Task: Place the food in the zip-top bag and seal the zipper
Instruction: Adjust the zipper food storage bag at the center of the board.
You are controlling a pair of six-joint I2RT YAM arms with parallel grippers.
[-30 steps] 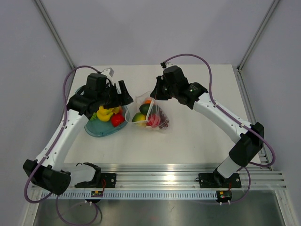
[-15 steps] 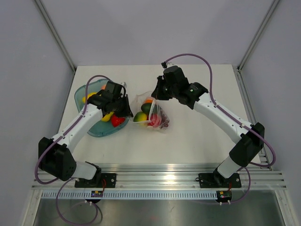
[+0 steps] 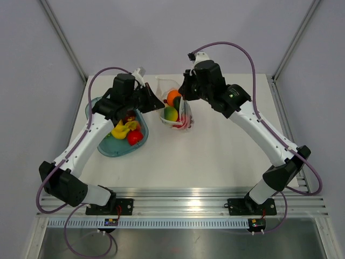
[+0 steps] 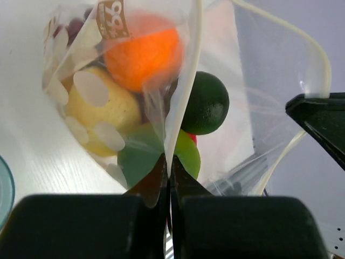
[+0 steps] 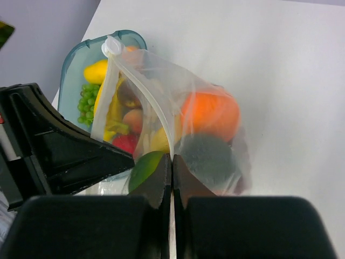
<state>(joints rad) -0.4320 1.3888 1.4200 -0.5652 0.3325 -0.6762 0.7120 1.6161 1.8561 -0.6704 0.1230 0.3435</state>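
Note:
The clear zip-top bag (image 3: 177, 110) hangs lifted between both grippers, with food inside: an orange (image 4: 143, 51), a dark green ball (image 4: 206, 102), a yellow-green fruit (image 4: 102, 113) and something red. My left gripper (image 4: 168, 164) is shut on the bag's mouth edge, where the pale zipper (image 4: 197, 48) strip runs upward. My right gripper (image 5: 171, 161) is shut on the opposite side of that mouth strip (image 5: 141, 83). In the top view the left gripper (image 3: 160, 104) and right gripper (image 3: 183, 99) face each other across the bag. More food, yellow bananas (image 3: 124, 129) and a red piece (image 3: 135, 138), lies in the bowl.
The translucent blue-green bowl (image 3: 108, 148) sits left of the bag under the left arm; green grapes (image 5: 86, 100) show in it. White tabletop spreads to the right and front. Frame posts stand at the back corners, and a rail runs along the near edge.
The left gripper left the bowl, swung right to the bag and shut on its mouth edge. The bag has been raised and pulled toward the back by both grippers.

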